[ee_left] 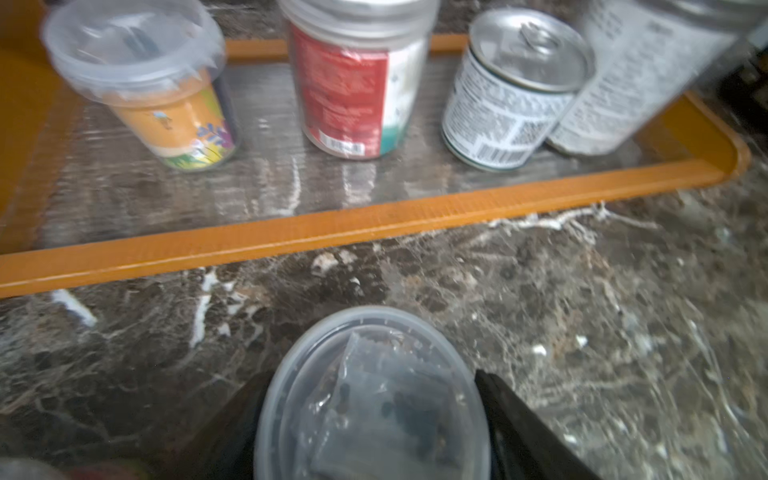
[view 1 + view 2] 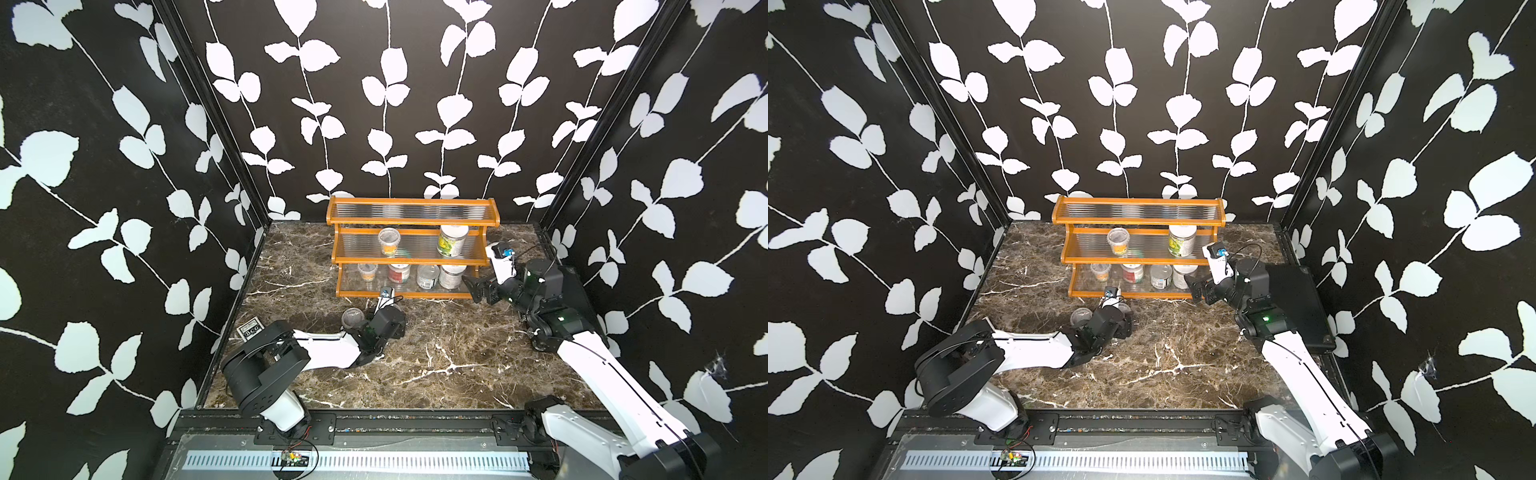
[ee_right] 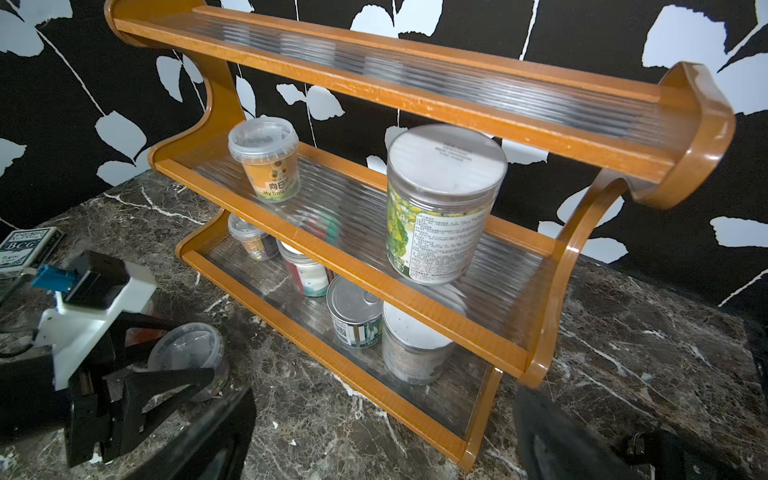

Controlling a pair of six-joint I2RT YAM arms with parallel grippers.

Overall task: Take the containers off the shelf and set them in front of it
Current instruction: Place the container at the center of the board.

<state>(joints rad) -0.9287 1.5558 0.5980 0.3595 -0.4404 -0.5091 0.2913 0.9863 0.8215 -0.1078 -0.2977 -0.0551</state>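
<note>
Straddling a cup [image 1: 374,415] just before the shelf [image 2: 411,223], the left gripper [image 1: 372,373] flanks its rim; pressing or not, I cannot tell. The right gripper [image 2: 473,291] gapes empty at the shelf's right end. Six containers [image 2: 452,241] sit on the shelf, a second cup [image 2: 352,319] before it.

Left hand [image 1: 372,374] reaches forward, held low; right hand [image 2: 471,291] hovers higher, its jaws wide apart.

Green-labelled jar [image 2: 1182,242] on shelf's [image 2: 1138,218] middle tier
</note>
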